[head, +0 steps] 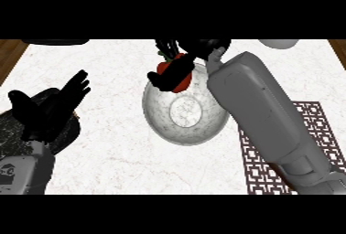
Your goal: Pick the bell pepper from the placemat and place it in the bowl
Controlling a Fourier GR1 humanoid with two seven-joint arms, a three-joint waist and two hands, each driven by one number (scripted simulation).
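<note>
The red bell pepper [164, 67] sat clamped in the curled fingers of my right hand [177, 68], held over the far rim of the marbled grey bowl [186, 114]. My right forearm crossed the patterned placemat [256, 170], which lay just right of the bowl on the white counter [115, 151]. My left hand [51, 107] rested at left, fingers spread apart, above a dark round object [67, 132].
</note>
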